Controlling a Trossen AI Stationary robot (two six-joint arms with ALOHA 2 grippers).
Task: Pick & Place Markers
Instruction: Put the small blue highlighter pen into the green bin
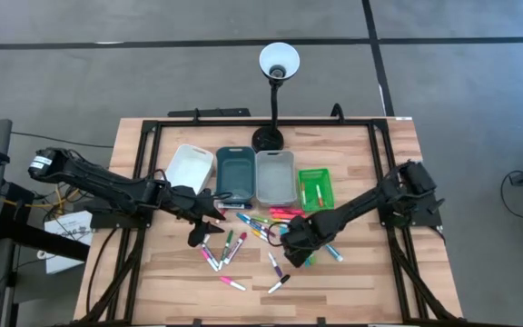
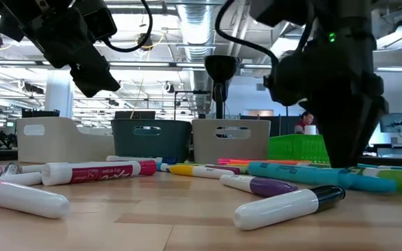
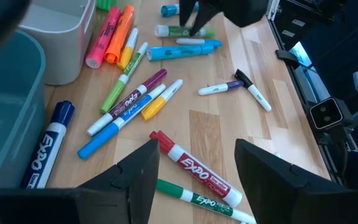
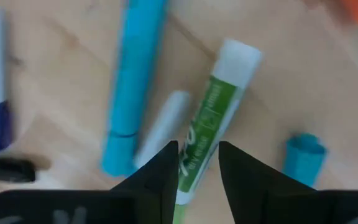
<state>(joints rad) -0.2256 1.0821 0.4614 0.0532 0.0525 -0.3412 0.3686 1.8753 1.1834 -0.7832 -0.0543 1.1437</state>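
Observation:
Several markers (image 1: 248, 227) lie flat and scattered on the middle of the wooden table. My right gripper (image 4: 199, 167) points down over a green marker with a green cap (image 4: 209, 115). Its fingers are open and stand on either side of the barrel near one end; no touch shows. A light blue marker (image 4: 132, 81) and a thin white one (image 4: 163, 121) lie beside it. My left gripper (image 3: 197, 171) hangs open above the table's left half, over a red marker (image 3: 194, 168), and touches nothing.
Four small trays stand in a row behind the markers: white (image 1: 189, 166), teal (image 1: 234, 173), grey (image 1: 275, 175) and green (image 1: 314, 188). A desk lamp (image 1: 278, 64) stands at the far edge. Another blue marker lies by the right gripper.

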